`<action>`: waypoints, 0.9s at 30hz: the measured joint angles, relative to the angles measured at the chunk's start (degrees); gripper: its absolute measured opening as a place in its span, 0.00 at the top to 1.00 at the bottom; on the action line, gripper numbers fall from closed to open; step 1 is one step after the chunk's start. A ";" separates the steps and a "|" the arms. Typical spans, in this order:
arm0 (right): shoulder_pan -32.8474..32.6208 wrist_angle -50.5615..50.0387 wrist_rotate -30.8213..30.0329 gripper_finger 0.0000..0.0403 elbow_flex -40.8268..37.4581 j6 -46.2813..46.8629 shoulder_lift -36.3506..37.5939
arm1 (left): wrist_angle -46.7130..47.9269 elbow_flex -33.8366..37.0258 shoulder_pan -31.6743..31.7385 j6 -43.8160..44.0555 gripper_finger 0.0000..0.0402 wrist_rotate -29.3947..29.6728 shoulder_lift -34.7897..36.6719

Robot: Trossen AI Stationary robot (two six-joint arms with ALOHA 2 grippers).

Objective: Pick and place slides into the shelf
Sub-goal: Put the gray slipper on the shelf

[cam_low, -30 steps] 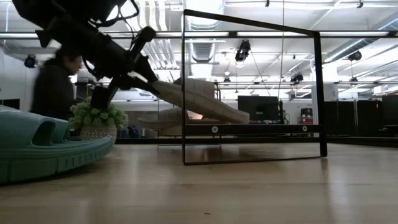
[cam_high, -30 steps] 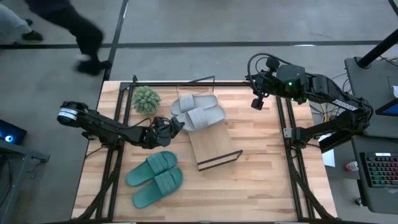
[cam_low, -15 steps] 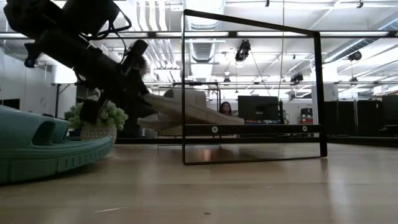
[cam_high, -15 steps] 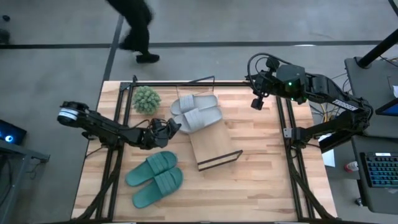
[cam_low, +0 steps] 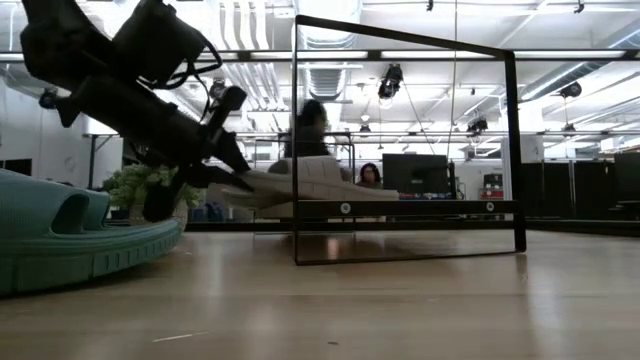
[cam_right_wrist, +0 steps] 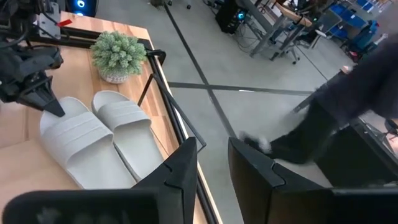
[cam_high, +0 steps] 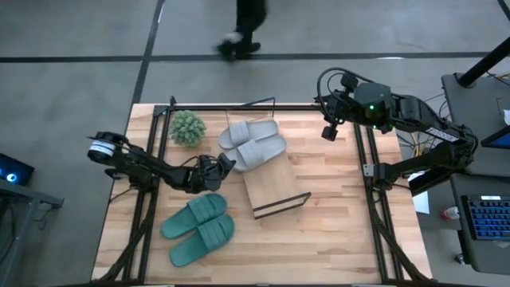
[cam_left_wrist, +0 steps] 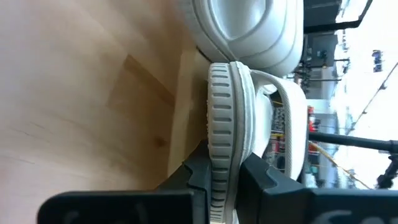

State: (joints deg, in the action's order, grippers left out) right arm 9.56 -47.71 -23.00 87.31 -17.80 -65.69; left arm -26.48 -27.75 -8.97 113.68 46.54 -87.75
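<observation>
Two light grey slides (cam_high: 253, 143) lie side by side on the far part of the shelf (cam_high: 275, 190), a light-wood board with black wire frames. My left gripper (cam_high: 224, 165) reaches in from the table's left and is shut on the nearer grey slide (cam_left_wrist: 249, 93). The low view shows that slide (cam_low: 315, 185) almost level above the board. The teal green pair (cam_high: 199, 229) rests sole-down on the table, near and left of the shelf. My right gripper (cam_high: 329, 130) hangs open above the table's far right part. My left gripper pinches the nearer grey slide by the sole's ribbed rim (cam_left_wrist: 219, 158) at its end toward the table's left. One finger (cam_left_wrist: 198, 174) sits on each flat side of the sole. The fingers come nearly level from the left, along the slide. The slide's other end lies on the shelf.
A small fuzzy green plant (cam_high: 188, 127) stands on the table just left of the grey slides. A black wire frame (cam_low: 405, 140) rises at the shelf's near end. A person (cam_high: 243, 28) walks on the floor beyond the far edge. Bare wood lies right of the shelf.
My left gripper has moved down, staying shut on the grey slide. The held end, lifted high a second ago, has come down, so the slide went from steeply tilted to almost level on the shelf. The person has walked rightward beyond the far edge.
</observation>
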 joint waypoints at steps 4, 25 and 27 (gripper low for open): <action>0.00 -0.02 0.02 0.81 0.00 0.87 0.00 | -4.80 -0.02 0.02 0.09 0.91 -0.14 -2.59; -0.02 -0.14 0.02 0.80 0.00 1.32 0.00 | 4.75 0.28 0.02 -7.43 0.55 -2.45 6.57; -0.02 -0.13 0.02 0.80 0.00 1.31 0.00 | 9.00 0.32 0.02 -7.49 0.55 -2.73 7.77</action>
State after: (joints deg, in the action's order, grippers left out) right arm 9.54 -47.83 -22.98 87.31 -16.48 -65.69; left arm -17.48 -27.42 -8.95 106.19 43.82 -79.98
